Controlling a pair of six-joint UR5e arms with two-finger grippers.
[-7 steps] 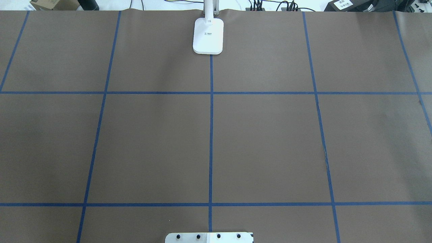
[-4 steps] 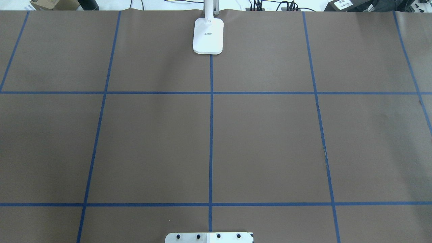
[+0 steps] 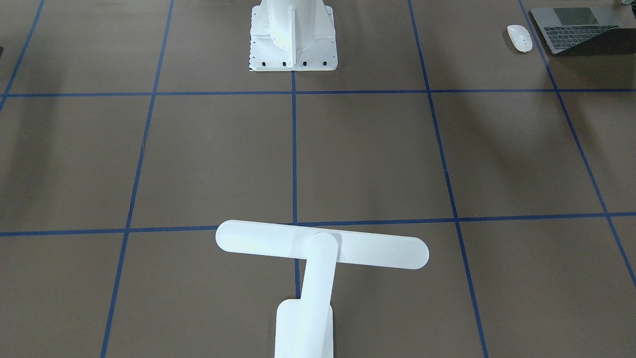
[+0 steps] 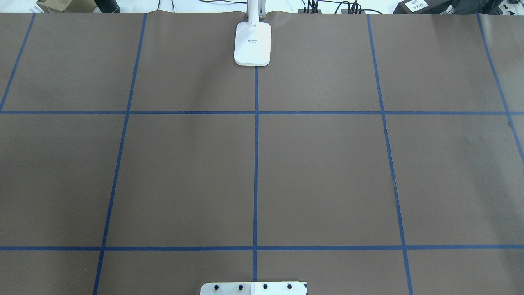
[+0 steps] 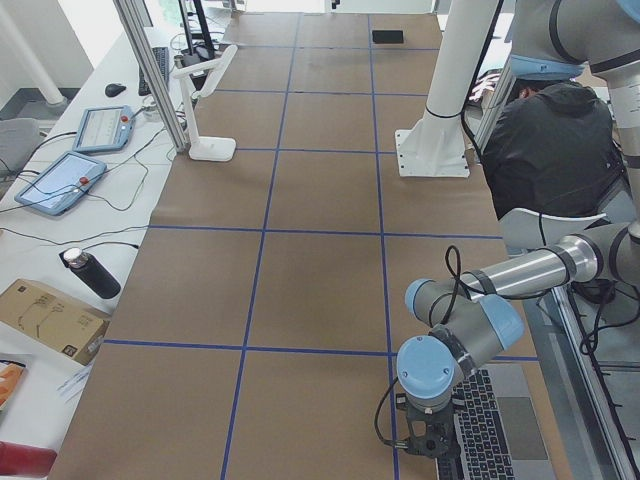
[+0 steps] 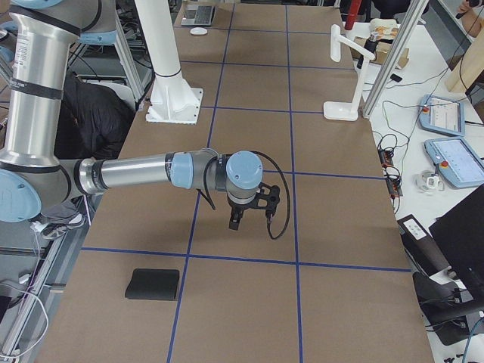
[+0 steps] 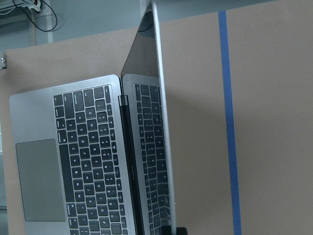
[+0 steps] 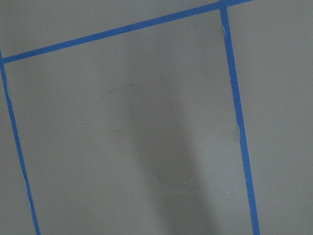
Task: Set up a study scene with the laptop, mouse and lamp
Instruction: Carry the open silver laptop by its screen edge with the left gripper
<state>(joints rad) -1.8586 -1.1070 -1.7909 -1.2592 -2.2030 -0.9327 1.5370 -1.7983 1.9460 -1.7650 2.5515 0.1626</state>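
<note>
You have the laptop (image 3: 571,30) half open, far to the robot's left of the pedestal (image 3: 293,44). The mouse (image 3: 519,38) lies just beside it on the pedestal side, and the lamp (image 3: 318,248) stands straight across from the pedestal. The left gripper (image 5: 428,447) hangs at the laptop and the right gripper (image 6: 236,221) hangs off to the pedestal's right. The left one is nearly closed on the lid's edge, and the right one is wide open and empty.

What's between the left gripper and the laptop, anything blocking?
Nothing visible. The left gripper hangs right over the laptop, whose lid is partly raised. The left wrist view shows the fingertips right at the lid's edge, with nothing in between. The mouse lies beside the laptop, apart from it and out of the way.
</note>
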